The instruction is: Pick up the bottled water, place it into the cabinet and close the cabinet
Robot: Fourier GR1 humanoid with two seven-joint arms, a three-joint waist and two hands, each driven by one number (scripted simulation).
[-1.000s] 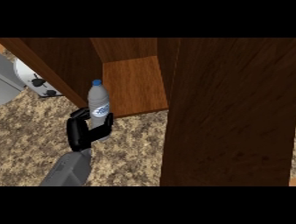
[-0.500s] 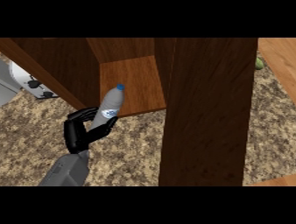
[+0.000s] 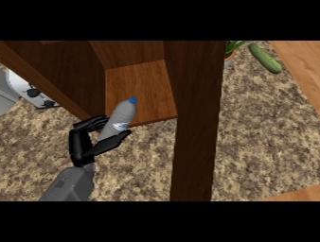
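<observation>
The pick-up looks done: the water bottle [image 3: 120, 120] is off the desk [image 3: 261, 132] and tilted toward the open cabinet [image 3: 138, 87], its cap just over the shelf's front edge. Setting it inside and shutting the door [image 3: 194, 118] are left. The left hand [image 3: 89, 139] curls round the bottle's lower half, thumb beneath. The right hand isn't visible.

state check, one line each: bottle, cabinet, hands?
bottle: held, tilted, cap toward the cabinet shelf, not on it yet
cabinet: open, door swung out
left hand: fingers curled round the bottle
right hand: not in view
cucumber: lying on the counter
</observation>
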